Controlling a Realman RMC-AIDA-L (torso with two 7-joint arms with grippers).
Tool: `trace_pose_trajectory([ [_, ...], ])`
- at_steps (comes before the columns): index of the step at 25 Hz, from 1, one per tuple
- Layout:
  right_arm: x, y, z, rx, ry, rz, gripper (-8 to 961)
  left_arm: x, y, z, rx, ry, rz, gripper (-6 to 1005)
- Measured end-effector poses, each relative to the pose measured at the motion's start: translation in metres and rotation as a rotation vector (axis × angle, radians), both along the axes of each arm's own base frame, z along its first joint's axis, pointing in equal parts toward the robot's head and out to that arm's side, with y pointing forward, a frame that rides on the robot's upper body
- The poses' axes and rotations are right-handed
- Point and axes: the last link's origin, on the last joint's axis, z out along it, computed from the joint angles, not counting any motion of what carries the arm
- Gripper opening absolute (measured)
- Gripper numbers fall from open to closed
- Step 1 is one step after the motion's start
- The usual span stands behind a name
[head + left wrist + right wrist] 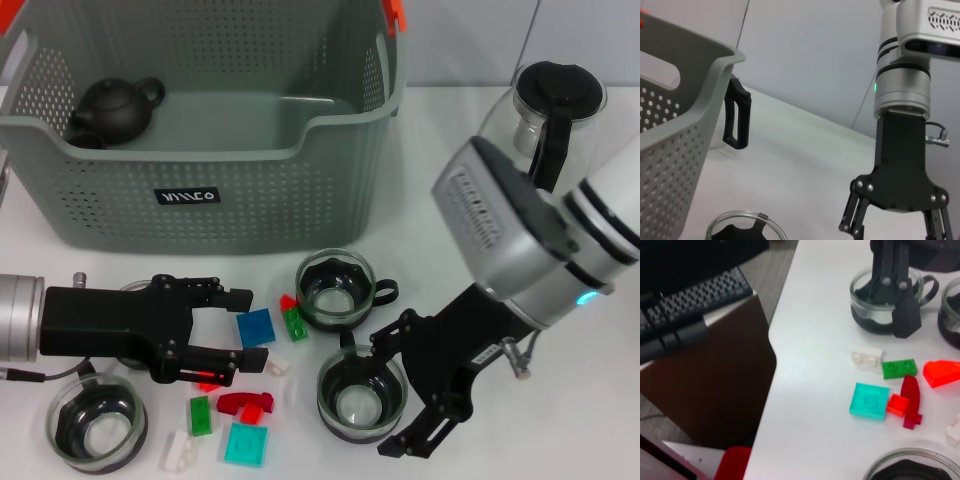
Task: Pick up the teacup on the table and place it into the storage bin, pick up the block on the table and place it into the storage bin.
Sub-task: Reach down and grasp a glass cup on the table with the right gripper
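Note:
Four glass teacups stand in front of the grey storage bin (180,215): one at the centre (335,288), one nearer (362,393), one at the near left (97,428), one partly hidden under the left gripper. My right gripper (392,392) is open, its fingers straddling the right side of the nearer teacup (912,467). The left gripper (238,335) is open just left of a blue block (256,327). Other blocks lie near it: green (200,414), dark red (245,404), teal (246,443) and white (180,450). The right wrist view shows the teal block (869,401) and the left gripper (890,305) in front of a teacup (880,300).
A black teapot (115,108) sits inside the bin at its left. A glass pitcher with a black lid (555,105) stands at the back right. The table's near edge (771,340) drops off beside a keyboard (700,292).

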Motion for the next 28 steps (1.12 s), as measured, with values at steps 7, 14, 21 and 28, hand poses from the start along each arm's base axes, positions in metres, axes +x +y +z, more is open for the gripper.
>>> trace_pose_trajectory([
  [7, -0.01, 0.0, -0.013, -0.001, -0.061, 0.047, 913, 0.0, 0.001, 0.0, 0.004, 0.0, -0.003, 825],
  [14, -0.02, -0.003, -0.026, 0.007, -0.127, 0.108, 913, -0.002, 0.0, 0.0, 0.012, 0.006, 0.004, 825],
  [21, -0.027, -0.009, -0.04, 0.024, -0.182, 0.177, 913, -0.003, 0.0, 0.001, 0.015, 0.009, 0.003, 825],
  [28, -0.028, -0.011, -0.043, 0.026, -0.191, 0.189, 912, -0.003, 0.0, 0.001, 0.015, 0.009, 0.002, 825],
])
